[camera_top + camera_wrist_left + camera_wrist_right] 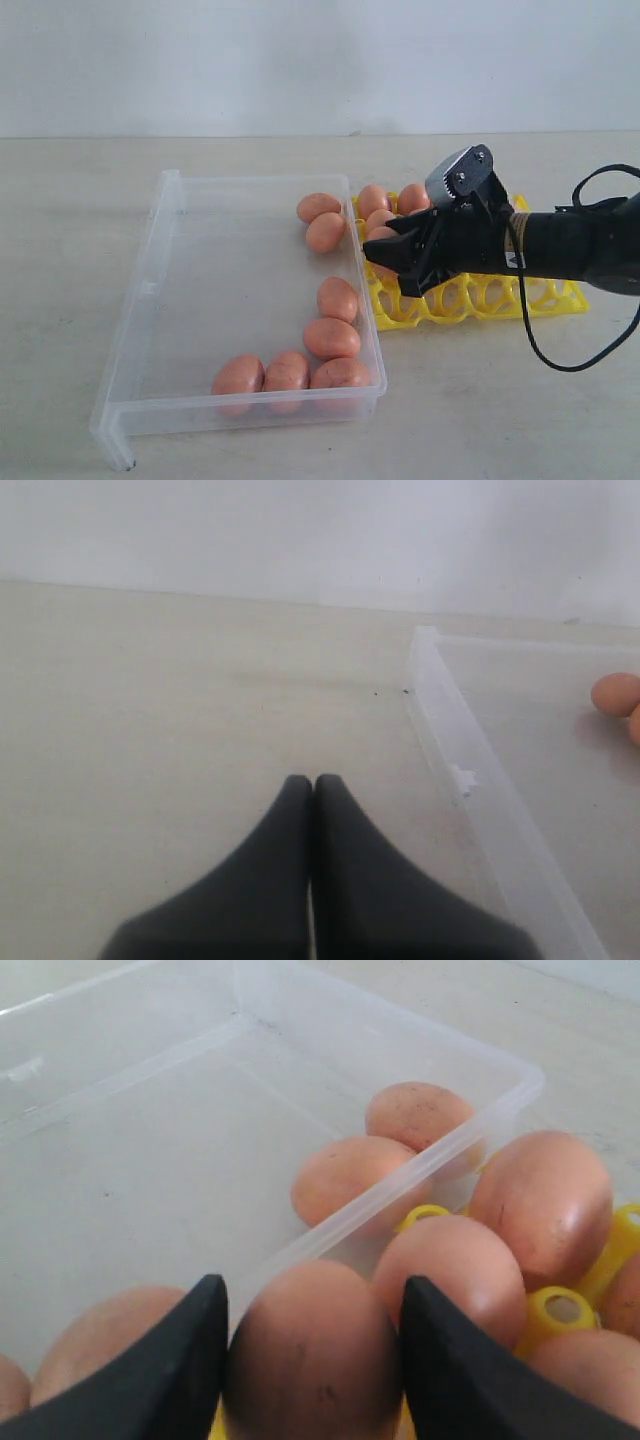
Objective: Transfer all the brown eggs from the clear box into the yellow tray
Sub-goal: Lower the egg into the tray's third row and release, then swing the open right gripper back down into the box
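1. The held egg (315,1360) sits between the two fingers of your right gripper (312,1295). The jaws are set wide and pressed against its sides. It hangs over the yellow tray (480,298), at the tray edge nearest the clear box (240,270).
2. The cup beneath the egg is hidden, so confirm it is vacant before you lower. Cups just beside it already carry eggs. Come straight down and do not sweep sideways.
3. Aim the egg's lower end between the tray's posts, not onto one. A post under the shell could tip or crack it.
4. Part the jaws only once the egg rests in the cup, and only slightly, because a tray egg sits just beside one finger.
5. Lift straight up before leaving the tray. Seven brown eggs (331,338) lie in the box, mostly along the wall facing the tray.
6. Your left gripper (312,780) is pinched closed on nothing. It hangs over bare table (150,700), beyond the box on the side away from the tray. Leave it there.
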Controlling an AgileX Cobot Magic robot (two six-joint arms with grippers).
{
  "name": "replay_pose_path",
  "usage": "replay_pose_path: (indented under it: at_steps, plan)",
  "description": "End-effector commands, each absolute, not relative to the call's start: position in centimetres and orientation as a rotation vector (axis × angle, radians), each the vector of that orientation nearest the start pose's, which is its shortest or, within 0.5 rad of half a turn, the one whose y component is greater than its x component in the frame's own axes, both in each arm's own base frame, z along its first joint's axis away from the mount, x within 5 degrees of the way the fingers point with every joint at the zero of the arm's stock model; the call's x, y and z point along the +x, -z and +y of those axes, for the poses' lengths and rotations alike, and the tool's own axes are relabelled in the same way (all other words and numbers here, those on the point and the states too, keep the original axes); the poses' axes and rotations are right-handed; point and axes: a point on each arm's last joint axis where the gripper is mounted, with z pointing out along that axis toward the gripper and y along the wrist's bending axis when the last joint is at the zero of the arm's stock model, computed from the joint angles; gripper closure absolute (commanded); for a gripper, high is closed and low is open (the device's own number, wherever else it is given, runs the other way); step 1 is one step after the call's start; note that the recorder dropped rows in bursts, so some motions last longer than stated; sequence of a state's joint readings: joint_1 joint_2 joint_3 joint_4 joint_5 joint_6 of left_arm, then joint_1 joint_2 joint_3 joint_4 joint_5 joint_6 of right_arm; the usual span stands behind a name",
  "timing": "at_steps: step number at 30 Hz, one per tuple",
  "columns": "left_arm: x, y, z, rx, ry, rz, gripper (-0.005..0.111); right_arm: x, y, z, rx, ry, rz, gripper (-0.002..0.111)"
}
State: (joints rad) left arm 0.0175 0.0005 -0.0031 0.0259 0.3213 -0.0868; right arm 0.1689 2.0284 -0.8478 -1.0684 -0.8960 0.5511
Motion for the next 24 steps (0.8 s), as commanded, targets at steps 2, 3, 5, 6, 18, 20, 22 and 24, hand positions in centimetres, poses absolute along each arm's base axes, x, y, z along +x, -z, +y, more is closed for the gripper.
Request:
replay_pose_path:
  at_steps: [2, 3, 5, 6, 18, 20, 22, 24]
  plan:
    - [5.4, -18.4, 0.1, -0.073, 0.026, 1.802, 0.111, 33.7, -11.4, 12.0, -0.893, -0.694, 1.807, 0.053]
    - [5.4, -18.4, 0.1, -0.073, 0.026, 1.802, 0.111, 33.7, -11.5, 12.1, -0.892, -0.7, 1.798, 0.051]
    - [5.4, -18.4, 0.1, -0.073, 0.026, 1.802, 0.111, 33.6, -11.7, 12.2, -0.886, -0.726, 1.775, 0.049]
    - [5.4, -18.4, 0.1, -0.073, 0.026, 1.802, 0.111, 33.6, -11.8, 12.3, -0.884, -0.736, 1.763, 0.049]
    - [5.4, -18.4, 0.1, -0.073, 0.026, 1.804, 0.111, 32.7, -16.4, 13.1, -0.746, -1.028, 1.607, 0.049]
    - [5.4, -18.4, 0.1, -0.073, 0.026, 1.804, 0.111, 32.1, -18.2, 13.2, -0.786, -1.033, 1.547, 0.056]
    - [5.4, -18.4, 0.1, -0.073, 0.026, 1.804, 0.111, 31.3, -20.1, 13.3, -0.871, -1.005, 1.493, 0.073]
    - [5.4, -18.4, 0.1, -0.073, 0.026, 1.804, 0.111, 30.4, -22.2, 13.2, -0.966, -0.944, 1.424, 0.101]
